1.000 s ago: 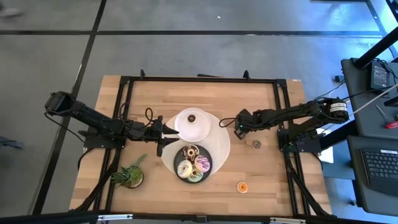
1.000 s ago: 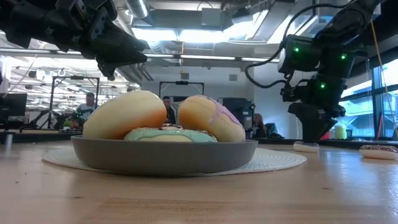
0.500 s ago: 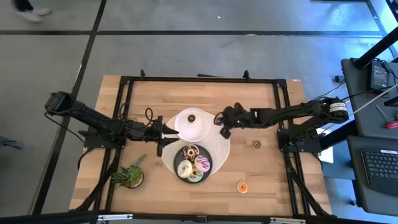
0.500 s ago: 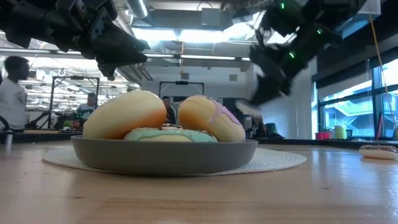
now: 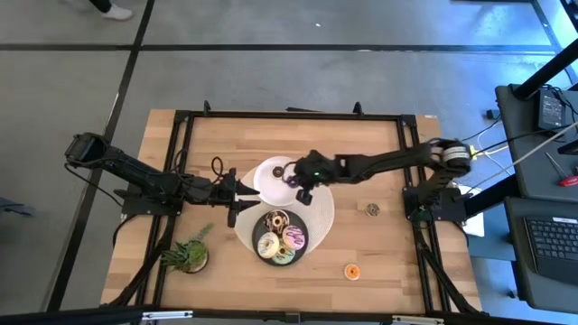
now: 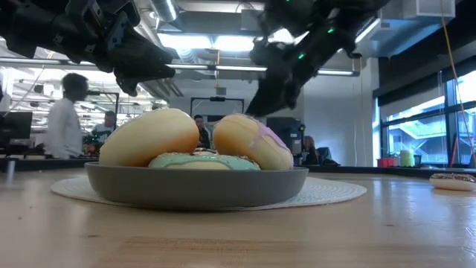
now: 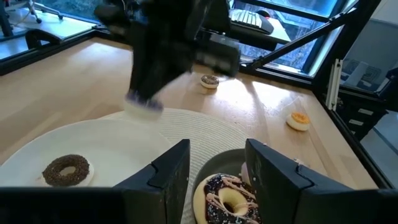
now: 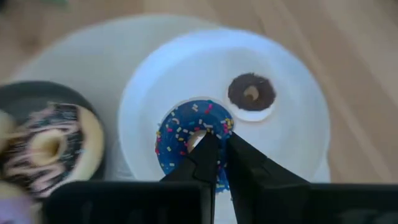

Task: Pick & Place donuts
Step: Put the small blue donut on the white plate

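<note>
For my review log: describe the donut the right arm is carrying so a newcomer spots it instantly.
Find the white plate at the table's middle. Above it the right gripper pinches a small donut, jaws across its rim. Its blue icing with coloured sprinkles sets it apart from the tiny brown donut lying on the plate.

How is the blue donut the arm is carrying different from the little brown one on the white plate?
The blue sprinkled donut is about the same size; the small brown donut is plain and dark. The blue one is pinched through its hole by the right gripper over the white plate; the brown one lies flat, untouched. Both are rings.
</note>
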Controlling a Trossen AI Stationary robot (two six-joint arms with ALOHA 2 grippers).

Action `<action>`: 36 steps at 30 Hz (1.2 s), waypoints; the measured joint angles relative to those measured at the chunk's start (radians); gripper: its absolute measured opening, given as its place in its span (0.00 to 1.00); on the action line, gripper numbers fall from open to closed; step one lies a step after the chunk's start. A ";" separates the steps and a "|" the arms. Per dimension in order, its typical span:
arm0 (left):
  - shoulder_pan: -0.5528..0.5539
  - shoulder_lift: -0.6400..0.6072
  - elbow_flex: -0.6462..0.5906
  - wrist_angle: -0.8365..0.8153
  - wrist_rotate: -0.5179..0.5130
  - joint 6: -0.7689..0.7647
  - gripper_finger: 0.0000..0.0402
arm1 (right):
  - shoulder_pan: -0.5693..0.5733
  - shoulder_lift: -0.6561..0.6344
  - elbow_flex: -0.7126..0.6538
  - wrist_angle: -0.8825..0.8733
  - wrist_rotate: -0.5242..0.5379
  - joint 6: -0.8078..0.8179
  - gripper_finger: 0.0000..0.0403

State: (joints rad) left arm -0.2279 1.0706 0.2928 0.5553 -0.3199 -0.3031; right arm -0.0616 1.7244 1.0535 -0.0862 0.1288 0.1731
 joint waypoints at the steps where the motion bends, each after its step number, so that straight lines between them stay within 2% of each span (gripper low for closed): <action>1: 0.000 0.000 0.000 -0.002 0.003 0.001 0.38 | 0.000 0.031 0.022 -0.010 0.000 -0.001 0.08; 6: 0.000 0.000 0.000 -0.010 0.006 0.001 0.37 | -0.001 0.171 0.113 -0.021 -0.051 -0.001 0.08; 12: 0.000 0.000 0.000 -0.015 0.007 0.000 0.37 | -0.003 0.273 0.196 -0.063 -0.052 0.000 0.08; 19: 0.000 0.000 0.000 -0.016 0.007 0.002 0.38 | -0.032 0.284 0.221 -0.179 0.058 0.030 0.08; 27: 0.000 0.000 0.000 -0.018 0.007 0.002 0.37 | -0.069 0.284 0.221 -0.187 0.055 0.099 0.08; 36: 0.000 0.000 0.000 -0.022 0.007 0.002 0.37 | -0.066 0.284 0.221 -0.215 0.019 0.051 0.10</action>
State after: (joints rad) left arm -0.2281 1.0706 0.2928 0.5337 -0.3126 -0.3012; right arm -0.1280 2.0083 1.2743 -0.3009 0.1481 0.2240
